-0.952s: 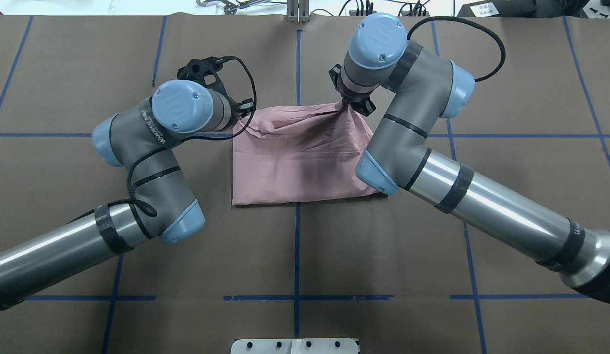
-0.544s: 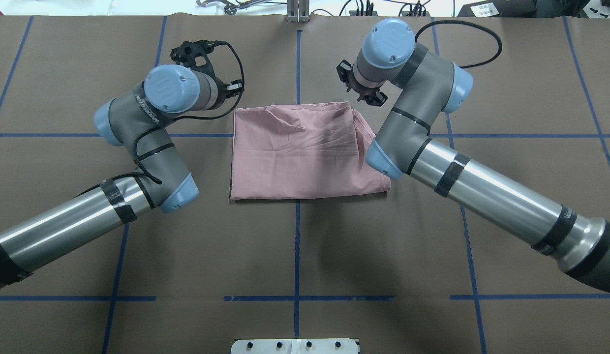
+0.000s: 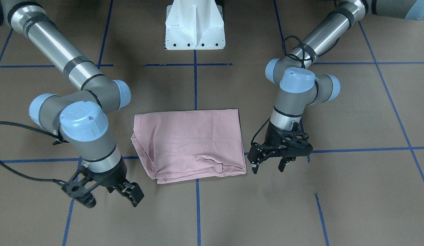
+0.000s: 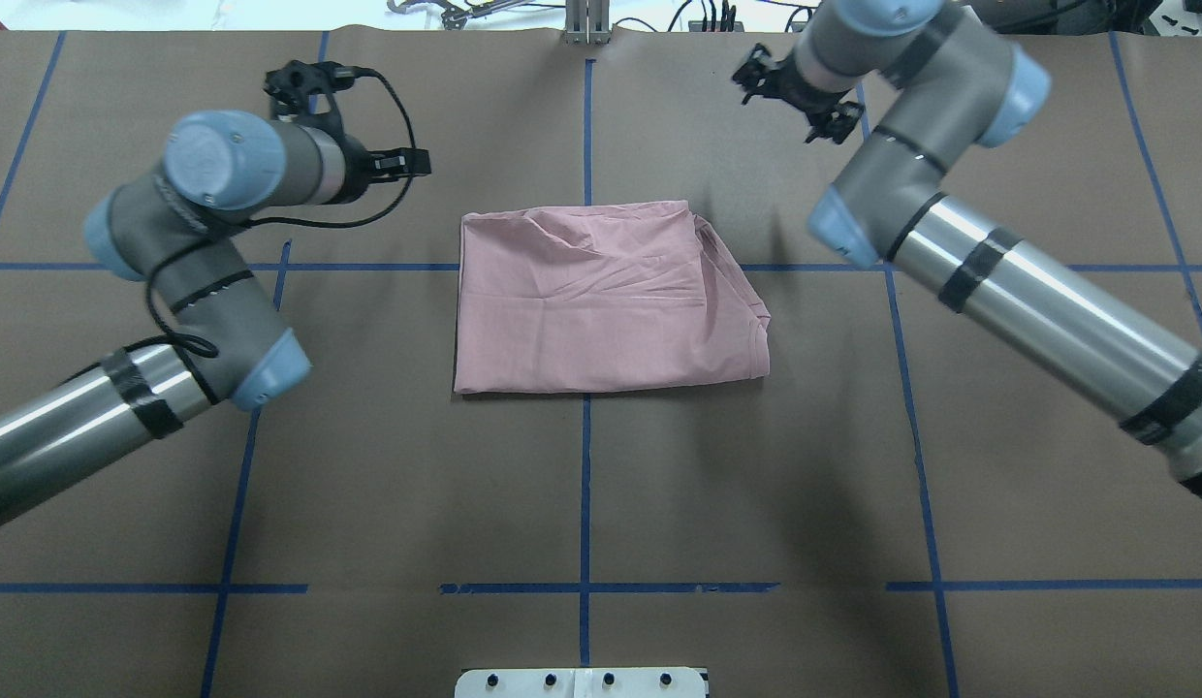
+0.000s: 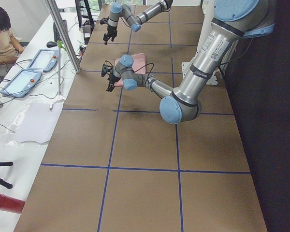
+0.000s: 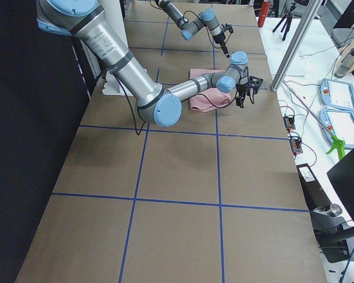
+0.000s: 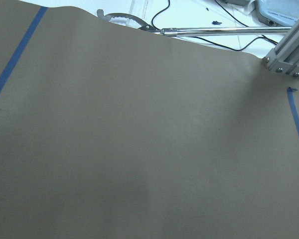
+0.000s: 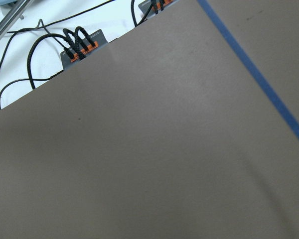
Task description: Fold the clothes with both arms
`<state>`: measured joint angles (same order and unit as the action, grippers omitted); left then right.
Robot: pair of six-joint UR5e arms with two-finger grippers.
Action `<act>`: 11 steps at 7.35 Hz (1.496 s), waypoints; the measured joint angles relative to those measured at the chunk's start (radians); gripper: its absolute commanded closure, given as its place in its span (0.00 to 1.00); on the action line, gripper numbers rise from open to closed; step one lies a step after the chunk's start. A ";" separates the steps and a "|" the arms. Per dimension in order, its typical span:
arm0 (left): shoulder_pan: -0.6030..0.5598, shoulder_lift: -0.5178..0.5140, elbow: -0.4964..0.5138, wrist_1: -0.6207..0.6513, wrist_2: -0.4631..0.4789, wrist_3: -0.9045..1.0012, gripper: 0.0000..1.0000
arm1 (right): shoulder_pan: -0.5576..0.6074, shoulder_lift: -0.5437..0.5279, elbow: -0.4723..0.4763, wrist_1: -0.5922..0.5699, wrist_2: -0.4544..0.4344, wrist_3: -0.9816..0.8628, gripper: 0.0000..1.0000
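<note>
The folded T-shirt [image 4: 601, 301] lay flat before the pedestal [image 3: 195, 27], with the left gripper [image 3: 268, 167] and right gripper [image 3: 113, 201] hanging empty, jaws apart, farther from the pedestal on either flank, probably to spare the fold.

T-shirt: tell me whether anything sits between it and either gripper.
Nothing visible does. The folded T-shirt lies alone on the brown table cover; the left gripper and right gripper hang open off its far corners, with only bare paper between.

Left claw [image 3: 267, 166] jaws spread, pointing down; right claw [image 3: 113, 200] likewise; both hold nothing.
</note>
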<state>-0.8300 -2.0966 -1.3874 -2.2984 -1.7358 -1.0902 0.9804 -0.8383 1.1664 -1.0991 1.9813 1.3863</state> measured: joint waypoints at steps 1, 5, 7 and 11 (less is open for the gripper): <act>-0.095 0.077 -0.048 0.001 -0.133 0.142 0.00 | 0.090 -0.068 0.025 -0.004 0.095 -0.151 0.00; -0.553 0.300 -0.108 0.126 -0.538 0.797 0.00 | 0.483 -0.260 0.086 -0.259 0.348 -0.931 0.00; -0.710 0.325 -0.136 0.432 -0.613 1.060 0.00 | 0.557 -0.368 0.202 -0.492 0.357 -1.251 0.00; -0.744 0.567 -0.303 0.617 -0.556 1.176 0.00 | 0.551 -0.670 0.491 -0.570 0.361 -1.353 0.00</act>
<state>-1.5744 -1.5297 -1.6906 -1.6810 -2.2915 0.0854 1.5315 -1.5087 1.6570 -1.6696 2.3425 0.0332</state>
